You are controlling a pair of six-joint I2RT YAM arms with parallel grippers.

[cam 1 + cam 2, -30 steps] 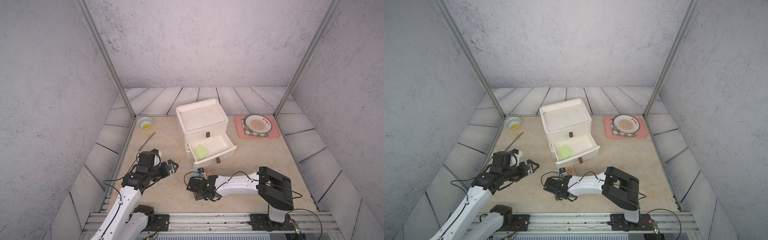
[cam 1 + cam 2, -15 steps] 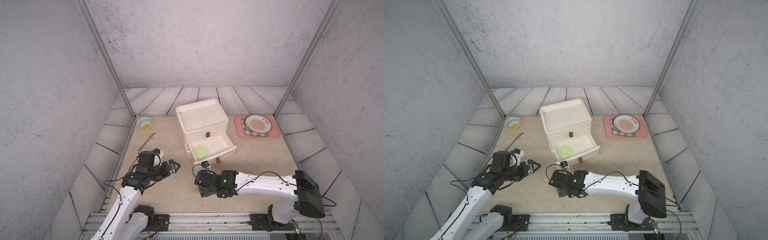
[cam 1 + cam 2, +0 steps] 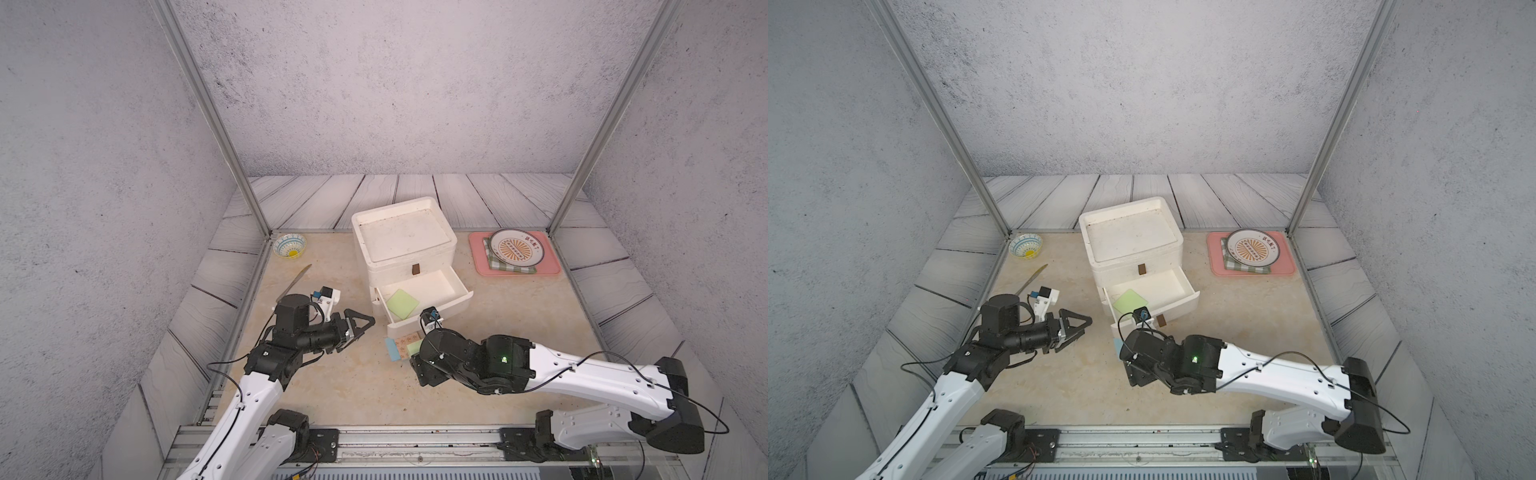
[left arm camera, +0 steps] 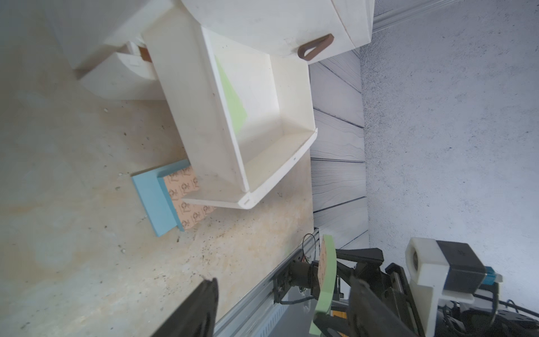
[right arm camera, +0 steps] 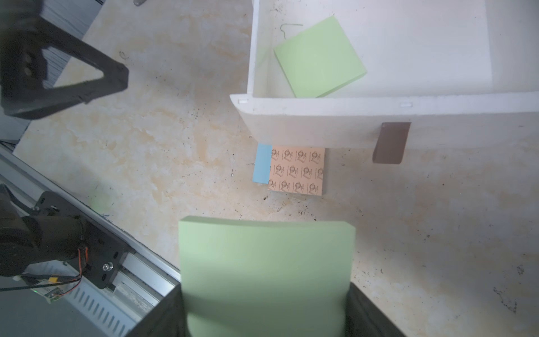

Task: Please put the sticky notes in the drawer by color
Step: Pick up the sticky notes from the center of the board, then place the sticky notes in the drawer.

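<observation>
far left, back: bowl (image 3: 290, 245), knife (image 3: 295, 280) in front of it, both along the left edge of the bench (image 3: 519, 328).

left gripper (image 3: 365, 328): jaws spread, released, nothing between them, touching nothing. Aimed at the drawer unit (image 3: 409, 262), well apart from its left wall.

next right, on the bench: orange-patterned pad (image 5: 297, 170) stacked on blue pad (image 4: 151, 198), blue showing along the left side. The stack's back edge is tucked under the overhanging front of the middle drawer (image 3: 432, 284).

middle drawer is pulled out, top one shut. second green pad (image 3: 402, 303) lies askew in its front-left corner, with room on the drawer floor to its right.

right gripper (image 5: 265, 315): jaws clamped on green pad (image 5: 267, 262) by two opposite edges, pad bowed. It's above the bench just in front of the drawer's front wall, near the stack. Can't tell if it clears the front rim.

back right: pink tray (image 3: 549, 271) with checked cloth (image 3: 509, 268) and plate (image 3: 516, 249), well apart from the drawer unit, by the bench's right edge.
</observation>
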